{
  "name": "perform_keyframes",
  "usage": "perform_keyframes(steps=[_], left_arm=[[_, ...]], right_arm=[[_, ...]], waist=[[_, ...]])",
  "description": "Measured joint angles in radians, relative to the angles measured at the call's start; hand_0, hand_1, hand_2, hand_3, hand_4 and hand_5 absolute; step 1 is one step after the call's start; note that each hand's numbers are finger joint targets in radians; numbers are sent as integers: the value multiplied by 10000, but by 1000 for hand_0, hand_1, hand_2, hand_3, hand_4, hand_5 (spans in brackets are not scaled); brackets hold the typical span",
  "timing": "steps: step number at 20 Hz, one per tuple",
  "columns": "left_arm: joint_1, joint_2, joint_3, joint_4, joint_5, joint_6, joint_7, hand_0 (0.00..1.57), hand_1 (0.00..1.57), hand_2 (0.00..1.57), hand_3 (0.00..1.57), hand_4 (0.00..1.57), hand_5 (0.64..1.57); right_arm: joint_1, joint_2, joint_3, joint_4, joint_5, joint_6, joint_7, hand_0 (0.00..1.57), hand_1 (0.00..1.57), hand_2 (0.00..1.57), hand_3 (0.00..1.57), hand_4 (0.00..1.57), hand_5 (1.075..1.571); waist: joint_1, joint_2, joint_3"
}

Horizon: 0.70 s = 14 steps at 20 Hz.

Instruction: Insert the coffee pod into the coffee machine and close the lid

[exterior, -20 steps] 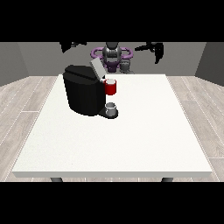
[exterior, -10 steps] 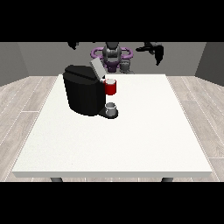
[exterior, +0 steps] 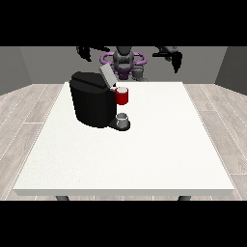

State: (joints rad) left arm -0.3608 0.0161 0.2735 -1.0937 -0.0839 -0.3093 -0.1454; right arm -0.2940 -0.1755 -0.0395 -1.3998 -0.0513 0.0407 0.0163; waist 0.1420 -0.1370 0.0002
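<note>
Black coffee machine (exterior: 91, 103), lid (exterior: 106, 75) up, red thing (exterior: 122, 96) at it.

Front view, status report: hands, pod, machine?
Both hands raised, hand at view's left, hand at view's right. Coffee machine lid up. Red thing by machine, untouched.

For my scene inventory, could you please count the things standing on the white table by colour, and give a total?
Black: 1, the coffee machine
Red: 1, the red thing at the machine
Grey: 1, a grey thing on the machine's base
Total: 3
</note>
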Motion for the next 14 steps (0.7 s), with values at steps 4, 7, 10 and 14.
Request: perform_keyframes(steps=[4,7,10,14], left_arm=[[473,-48,-464,-857,330,277,199,0,0,0,0,0,1571],[583,-46,-690,-1462,387,320,495,0,0,0,0,0,1571],[645,63,-711,-1862,555,470,696,0,0,0,0,0,1571],[890,133,-883,-2305,572,681,627,0,0,0,0,0,1571]], right_arm=[[-572,-62,-343,630,-195,163,-93,0,0,0,0,0,1571],[-982,-124,-576,1181,-228,191,-280,0,0,0,0,0,1571],[-1423,24,-584,1576,-197,139,-361,0,0,0,0,0,1571],[-1920,-30,-652,2083,-123,244,-556,0,0,0,0,0,1571]], waist=[[81,408,0],[194,789,1],[44,1091,-1],[-85,1417,-2]])
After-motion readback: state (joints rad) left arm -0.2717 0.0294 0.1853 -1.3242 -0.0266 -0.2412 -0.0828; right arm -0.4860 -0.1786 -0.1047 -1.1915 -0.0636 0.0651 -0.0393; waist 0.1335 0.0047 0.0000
